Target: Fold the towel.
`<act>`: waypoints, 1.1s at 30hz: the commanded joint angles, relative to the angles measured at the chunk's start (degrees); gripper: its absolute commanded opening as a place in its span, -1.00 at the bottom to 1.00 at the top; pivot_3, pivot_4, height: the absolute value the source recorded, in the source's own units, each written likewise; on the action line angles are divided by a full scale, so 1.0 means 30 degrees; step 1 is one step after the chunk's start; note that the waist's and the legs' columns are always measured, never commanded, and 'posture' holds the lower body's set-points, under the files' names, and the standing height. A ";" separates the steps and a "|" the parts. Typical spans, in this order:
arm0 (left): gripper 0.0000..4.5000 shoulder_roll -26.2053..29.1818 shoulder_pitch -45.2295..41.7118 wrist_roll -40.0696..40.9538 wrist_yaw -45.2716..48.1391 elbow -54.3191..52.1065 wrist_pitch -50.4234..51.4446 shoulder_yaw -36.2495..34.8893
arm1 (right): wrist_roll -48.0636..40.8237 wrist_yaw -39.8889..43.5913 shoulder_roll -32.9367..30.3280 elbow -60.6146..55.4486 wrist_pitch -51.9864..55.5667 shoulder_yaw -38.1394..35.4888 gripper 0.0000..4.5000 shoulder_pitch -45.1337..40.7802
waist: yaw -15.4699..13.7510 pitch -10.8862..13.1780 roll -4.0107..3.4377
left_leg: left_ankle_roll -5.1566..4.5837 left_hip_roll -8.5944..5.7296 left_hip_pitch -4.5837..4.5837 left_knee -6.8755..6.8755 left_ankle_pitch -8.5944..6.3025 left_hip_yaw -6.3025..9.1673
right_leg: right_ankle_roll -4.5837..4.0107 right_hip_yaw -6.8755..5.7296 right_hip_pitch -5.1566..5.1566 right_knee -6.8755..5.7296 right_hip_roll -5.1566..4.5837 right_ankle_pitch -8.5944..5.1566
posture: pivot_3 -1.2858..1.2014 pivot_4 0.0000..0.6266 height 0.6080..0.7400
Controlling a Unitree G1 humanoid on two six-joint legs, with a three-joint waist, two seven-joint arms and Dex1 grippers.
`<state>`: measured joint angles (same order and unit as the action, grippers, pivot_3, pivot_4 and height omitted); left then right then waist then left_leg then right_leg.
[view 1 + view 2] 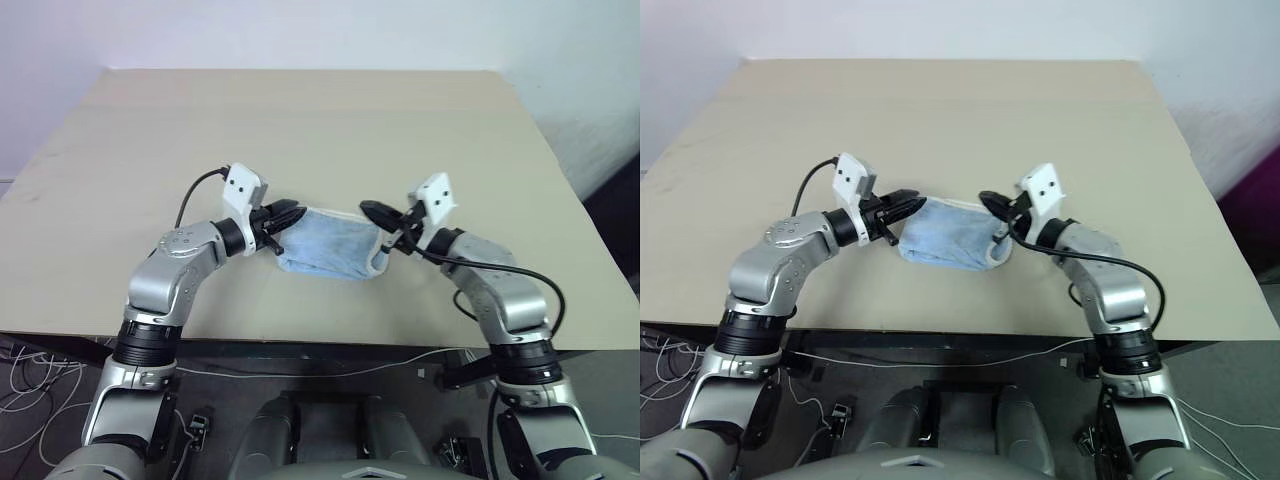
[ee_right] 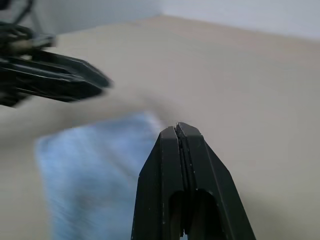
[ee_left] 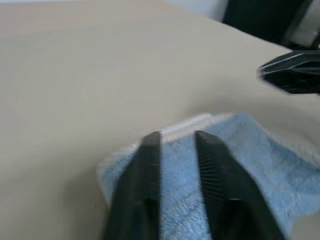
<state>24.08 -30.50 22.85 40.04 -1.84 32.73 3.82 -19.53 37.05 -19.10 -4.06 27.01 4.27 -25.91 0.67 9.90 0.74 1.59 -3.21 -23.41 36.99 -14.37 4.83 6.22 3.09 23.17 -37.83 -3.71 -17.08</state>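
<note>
A: Room on the surface [image 1: 300,120]?
B: Lots beyond and to both sides; the towel [image 1: 330,245] is lying near the front edge, long axis running left-right.
A: Pincers?
B: Left pincer [image 1: 290,213] is slightly open above the towel's left end; right pincer [image 1: 372,210] is pressed together at its right end.
A: Hidden bits?
B: Whether the right one is gripping cloth is hard to tell.
</note>
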 commanded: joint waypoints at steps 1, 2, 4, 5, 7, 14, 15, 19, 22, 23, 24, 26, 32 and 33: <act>-0.99 0.0254 0.0224 -0.0961 0.0812 0.0760 -0.1173 0.0750 | 0.0250 -0.0039 0.0391 0.1298 0.0251 0.0415 -1.00 -0.0039 | 0.0007 0.0000 -0.0001 | -0.0001 -0.0002 -0.0004 0.0000 0.0000 0.0000 | 0.0000 0.0001 0.0006 -0.0001 -0.0003 0.0000 | 0.03 -0.52 1.00; -0.99 0.0440 0.0441 -0.1529 0.1005 0.1204 -0.1545 0.1214 | 0.0558 -0.0096 0.0452 0.1920 0.0256 0.0716 -1.00 0.0049 | 0.0020 -0.0002 -0.0003 | 0.0000 -0.0001 -0.0003 0.0000 0.0000 0.0001 | 0.0000 0.0000 0.0005 -0.0002 -0.0002 0.0000 | 0.03 -0.52 1.00; -0.99 0.0855 0.0806 -0.2685 0.1279 0.1919 -0.2341 0.2106 | 0.1166 -0.0178 0.0460 0.2793 0.0229 0.1226 -1.00 0.0216 | 0.0044 -0.0003 -0.0006 | 0.0000 0.0000 0.0003 -0.0004 0.0000 0.0000 | -0.0001 0.0001 0.0006 -0.0006 0.0004 0.0000 | 0.03 -0.52 1.00; -0.99 0.1054 0.0901 -0.3272 0.1312 0.2260 -0.2782 0.2473 | 0.1379 -0.0157 0.0442 0.3010 0.0133 0.1386 -1.00 0.0281 | 0.0059 -0.0002 -0.0006 | 0.0000 0.0000 0.0001 -0.0007 0.0000 -0.0001 | -0.0001 0.0002 0.0016 -0.0008 0.0005 0.0000 | 0.03 -0.52 1.00; -0.99 0.1349 0.0991 -0.4376 0.1228 0.3065 -0.3552 0.3029 | 0.1538 -0.0075 0.0468 0.3186 0.0043 0.1501 -1.00 0.0385 | 0.0064 -0.0004 -0.0004 | 0.0000 0.0001 -0.0003 -0.0009 0.0000 -0.0003 | -0.0002 0.0006 0.0028 -0.0015 0.0005 0.0000 | 0.03 -0.52 1.00; -0.99 0.0363 0.0800 -0.3530 0.0431 0.3549 -0.4712 0.1201 | 0.1329 0.0071 0.0318 0.1975 -0.0412 0.0934 -1.00 0.0853 | 0.0051 -0.0025 -0.0011 | -0.0001 0.0006 0.0025 -0.0003 -0.0001 0.0003 | -0.0001 0.0004 -0.0006 -0.0026 0.0003 0.0000 | 0.03 -0.52 1.00; -0.99 -0.0070 0.0631 -0.2613 0.0183 0.3223 -0.4687 0.0209 | 0.1027 0.0081 0.0203 0.1462 -0.0287 0.0546 -1.00 0.0886 | 0.0047 -0.0023 -0.0010 | -0.0001 0.0006 0.0021 0.0000 -0.0001 0.0002 | -0.0001 0.0004 -0.0004 -0.0027 0.0001 0.0000 | 0.03 -0.52 1.00; -1.00 -0.0669 0.0293 0.0080 -0.0569 0.1954 -0.3386 -0.2876 | -0.0935 0.0185 -0.0405 -0.0915 0.1467 -0.1283 -0.83 0.1270 | 0.0038 -0.0016 -0.0004 | -0.0001 0.0006 -0.0026 0.0022 -0.0001 0.0004 | 0.0001 0.0004 0.0046 -0.0042 -0.0005 0.0001 | 0.03 -0.52 1.00; -1.00 0.0008 0.0736 0.0573 -0.0494 0.1192 -0.3085 -0.3861 | -0.3195 -0.0343 -0.0659 -0.2038 0.4019 -0.3252 -0.45 0.1426 | 0.0059 -0.0017 -0.0004 | -0.0001 0.0009 -0.0025 0.0018 -0.0001 0.0006 | 0.0001 0.0005 0.0044 -0.0043 -0.0011 0.0001 | 0.03 -0.52 1.00; -1.00 0.0277 0.0933 0.0489 -0.0422 0.1137 -0.3061 -0.3955 | -0.3951 -0.0545 -0.0659 -0.2251 0.4886 -0.3856 -0.31 0.1427 | 0.0054 -0.0017 -0.0004 | -0.0001 0.0010 -0.0024 0.0016 -0.0001 0.0007 | 0.0001 0.0005 0.0043 -0.0042 -0.0011 0.0001 | 0.03 -0.52 1.00; -1.00 0.0640 0.1213 0.0428 -0.0266 0.1051 -0.2998 -0.4040 | -0.4985 -0.0880 -0.0665 -0.2272 0.6192 -0.4673 -0.13 0.1359 | 0.0059 -0.0018 -0.0005 | -0.0001 0.0010 -0.0022 0.0013 -0.0001 0.0007 | 0.0001 0.0005 0.0043 -0.0042 -0.0007 0.0001 | 0.03 -0.52 1.00; -1.00 0.1259 0.1747 0.0371 0.0129 0.1101 -0.3015 -0.4191 | -0.6888 -0.1763 -0.0528 -0.1637 0.8754 -0.6279 0.14 0.1062 | 0.0065 -0.0017 -0.0005 | -0.0001 0.0011 -0.0019 0.0010 -0.0001 0.0005 | 0.0001 0.0010 0.0040 -0.0042 -0.0010 0.0001 | 0.03 -0.52 1.00; -1.00 0.2743 0.3449 -0.0031 0.1867 0.0790 -0.3519 -0.3578 | -0.9439 -0.3952 -0.0019 0.0644 1.3527 -0.8306 0.98 0.0184 | 0.0048 -0.0013 -0.0012 | -0.0003 0.0013 -0.0021 -0.0004 -0.0002 0.0004 | -0.0006 0.0014 0.0044 -0.0038 -0.0031 -0.0001 | 0.03 -0.52 1.00; -1.00 0.2843 0.3649 -0.0039 0.2057 0.0724 -0.3602 -0.3529 | -0.9442 -0.4145 0.0048 0.0844 1.3707 -0.8298 0.98 0.0103 | 0.0050 -0.0013 -0.0012 | -0.0004 0.0012 -0.0021 -0.0007 -0.0002 0.0001 | -0.0006 0.0016 0.0045 -0.0036 -0.0034 -0.0001 | 0.03 -0.52 1.00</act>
<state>31.81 -19.82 22.96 44.76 3.03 23.25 -7.34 -46.07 25.63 -19.47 -1.47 66.80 -19.73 -24.09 0.82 9.86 0.71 1.58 -3.17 -23.47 36.97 -14.38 4.82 6.20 3.14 23.31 -37.93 -3.82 -17.08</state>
